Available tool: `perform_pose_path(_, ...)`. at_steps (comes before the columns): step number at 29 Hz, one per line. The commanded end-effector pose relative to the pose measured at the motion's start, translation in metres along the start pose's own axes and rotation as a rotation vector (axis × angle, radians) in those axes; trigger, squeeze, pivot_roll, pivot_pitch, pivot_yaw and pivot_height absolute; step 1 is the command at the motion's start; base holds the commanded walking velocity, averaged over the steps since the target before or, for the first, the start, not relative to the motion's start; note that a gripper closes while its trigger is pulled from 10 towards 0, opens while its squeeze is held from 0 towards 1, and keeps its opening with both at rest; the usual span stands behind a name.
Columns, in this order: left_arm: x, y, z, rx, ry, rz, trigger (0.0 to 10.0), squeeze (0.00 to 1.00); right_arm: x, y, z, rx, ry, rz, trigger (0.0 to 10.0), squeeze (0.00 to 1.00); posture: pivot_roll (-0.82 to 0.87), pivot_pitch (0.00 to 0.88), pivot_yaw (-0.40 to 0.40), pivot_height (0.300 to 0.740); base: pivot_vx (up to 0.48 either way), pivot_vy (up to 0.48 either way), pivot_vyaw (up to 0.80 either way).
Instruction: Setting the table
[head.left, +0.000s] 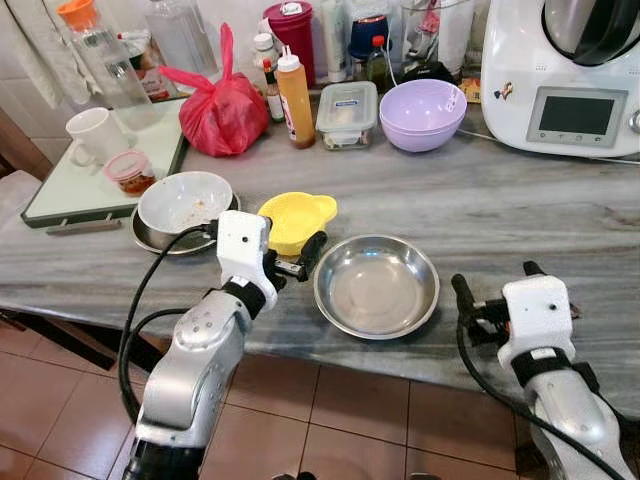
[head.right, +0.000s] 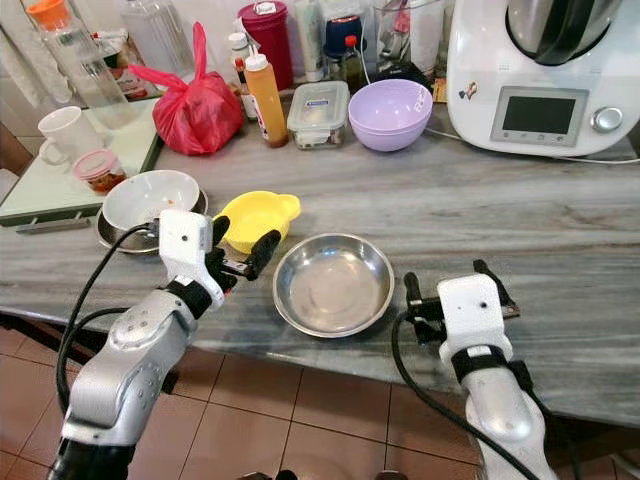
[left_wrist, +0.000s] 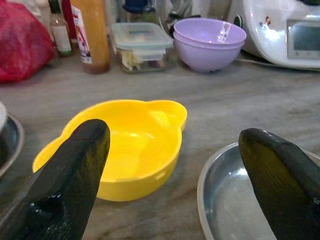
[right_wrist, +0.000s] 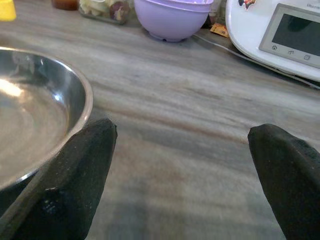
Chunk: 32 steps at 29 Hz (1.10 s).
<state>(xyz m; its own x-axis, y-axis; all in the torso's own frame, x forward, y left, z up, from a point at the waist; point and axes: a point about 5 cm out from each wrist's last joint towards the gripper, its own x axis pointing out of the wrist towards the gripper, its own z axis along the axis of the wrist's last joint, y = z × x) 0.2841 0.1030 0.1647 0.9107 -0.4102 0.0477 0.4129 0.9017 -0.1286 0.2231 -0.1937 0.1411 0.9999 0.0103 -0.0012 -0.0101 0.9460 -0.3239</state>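
A small yellow bowl (head.left: 296, 215) with two ear handles sits on the grey marble counter (head.left: 500, 210). My left gripper (head.left: 266, 242) is open just in front of it, its fingers (left_wrist: 75, 165) low over the counter and spread to either side of the bowl's near rim without touching it. To its right lies an empty round steel dish (head.left: 376, 286). My right gripper (head.left: 497, 282) is open over the counter's front edge, to the right of the steel dish (right_wrist: 35, 115), with nothing between its fingers.
A white bowl (head.left: 183, 200) rests in a steel plate left of the yellow bowl. Behind are a green tray (head.left: 70, 190) with a mug (head.left: 92, 132), a red bag (head.left: 222, 112), a sauce bottle (head.left: 294, 95), a lidded container (head.left: 347, 112), purple bowls (head.left: 422, 112) and a white kitchen machine (head.left: 560, 70).
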Motion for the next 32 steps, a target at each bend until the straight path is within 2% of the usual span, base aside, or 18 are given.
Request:
perform_pose_path(1, -0.005, 0.003, 0.003, 0.009, -0.006, 0.013, 10.0, 0.00, -0.002, -0.001, 0.006, -0.005, -0.030, -0.006, 10.0, 0.00, -0.23, 0.127, 0.158, 0.740, 0.000, 0.000, 0.00)
perform_pose_path(9, -0.024, 0.004, 0.000, 0.016, 0.010, 0.055, 10.0, 0.00, -0.014, -0.007, -0.009, -0.087, 0.056, -0.019, 10.0, 0.00, -0.22, 0.133, 0.153, 0.740, 0.000, 0.000, 0.00)
perform_pose_path(13, -0.038, 0.009, -0.008, 0.007, 0.036, 0.104, 10.0, 0.00, -0.026, -0.007, -0.014, -0.083, 0.082, -0.002, 10.0, 0.00, -0.22, 0.137, 0.151, 0.740, 0.000, 0.000, 0.00)
perform_pose_path(16, -0.041, 0.010, -0.008, 0.002, 0.039, 0.117, 10.0, 0.00, -0.029, -0.007, -0.017, -0.086, 0.093, 0.001, 10.0, 0.00, -0.21, 0.143, 0.148, 0.740, 0.000, 0.000, 0.00)
perform_pose_path(22, -0.049, 0.012, -0.011, 0.011, 0.056, 0.120, 10.0, 0.00, -0.033, -0.002, -0.022, -0.063, 0.112, 0.048, 10.0, 0.00, -0.21, 0.140, 0.146, 0.740, 0.000, 0.000, 0.00)
perform_pose_path(25, -0.059, 0.015, -0.020, 0.017, 0.097, 0.123, 10.0, 0.00, -0.029, 0.007, -0.019, -0.015, 0.092, 0.119, 10.0, 0.00, -0.20, 0.138, 0.144, 0.740, 0.000, 0.000, 0.00)
perform_pose_path(32, -0.064, 0.018, -0.023, 0.009, 0.114, 0.152, 10.0, 0.00, -0.024, 0.017, -0.016, 0.029, 0.065, 0.208, 10.0, 0.00, -0.18, 0.130, 0.136, 0.740, 0.000, 0.000, 0.00)
